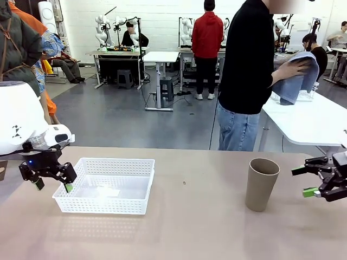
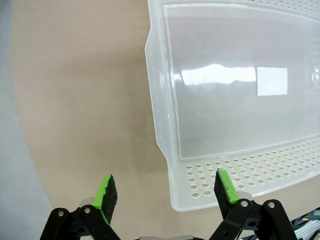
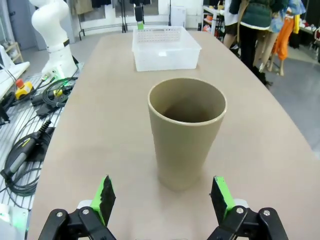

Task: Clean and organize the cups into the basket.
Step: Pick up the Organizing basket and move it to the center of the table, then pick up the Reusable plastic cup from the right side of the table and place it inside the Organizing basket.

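One tan-brown cup [image 1: 261, 183] stands upright on the table, right of centre, and rises just beyond the fingertips as the cup [image 3: 186, 131] in the right wrist view. My right gripper [image 1: 306, 181] is open a little to the cup's right, apart from it; the right gripper [image 3: 163, 197] holds nothing. The white lattice basket [image 1: 107, 202] sits empty at the left. My left gripper [image 1: 52, 186] hangs open over the basket's left end; below the left gripper [image 2: 167, 191] lies the basket's near corner [image 2: 175, 172]. The other cups are out of view.
A person in black stands at the table's far side holding a blue-grey cloth [image 1: 295, 76]. Cables [image 3: 30, 135] lie on the ribbed metal stand off the table's edge in the right wrist view. Bare table stretches between basket and cup.
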Tool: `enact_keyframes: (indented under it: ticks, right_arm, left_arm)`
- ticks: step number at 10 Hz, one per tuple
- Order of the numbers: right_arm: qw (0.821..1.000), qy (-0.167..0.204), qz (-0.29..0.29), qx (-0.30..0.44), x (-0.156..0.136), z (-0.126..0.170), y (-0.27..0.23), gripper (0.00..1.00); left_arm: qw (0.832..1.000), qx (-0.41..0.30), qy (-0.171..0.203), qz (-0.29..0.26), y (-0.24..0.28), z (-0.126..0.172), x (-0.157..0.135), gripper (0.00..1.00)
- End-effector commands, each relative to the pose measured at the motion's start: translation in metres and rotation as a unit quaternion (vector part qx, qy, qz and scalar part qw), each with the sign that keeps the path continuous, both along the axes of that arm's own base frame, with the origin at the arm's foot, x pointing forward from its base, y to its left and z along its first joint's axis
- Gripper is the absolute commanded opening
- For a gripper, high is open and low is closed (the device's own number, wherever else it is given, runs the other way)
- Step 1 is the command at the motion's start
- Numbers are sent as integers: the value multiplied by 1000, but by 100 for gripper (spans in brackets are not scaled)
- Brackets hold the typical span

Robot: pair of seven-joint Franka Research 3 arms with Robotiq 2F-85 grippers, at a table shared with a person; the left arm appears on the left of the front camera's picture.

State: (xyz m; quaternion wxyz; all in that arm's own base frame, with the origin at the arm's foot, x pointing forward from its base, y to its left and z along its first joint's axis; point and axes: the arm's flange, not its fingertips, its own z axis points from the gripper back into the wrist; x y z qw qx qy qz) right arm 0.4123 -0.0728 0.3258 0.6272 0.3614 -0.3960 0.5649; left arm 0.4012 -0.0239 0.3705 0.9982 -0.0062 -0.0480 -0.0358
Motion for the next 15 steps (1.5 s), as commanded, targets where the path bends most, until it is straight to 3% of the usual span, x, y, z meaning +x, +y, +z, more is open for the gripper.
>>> enact_keyframes:
  ticks: [1, 7, 15]
  right_arm:
    - [999, 37, -9, 18, 26, -25, 8, 100]
    - [996, 68, -8, 51, 59, -62, 22, 100]
    - [995, 67, 59, 39, 53, -74, 81, 100]
  left_arm:
    - [1000, 12, -3, 12, -1, -7, 7, 100]
    - [999, 24, 7, 24, -15, -21, 22, 100]
    - [998, 30, 20, 41, -16, -28, 30, 100]
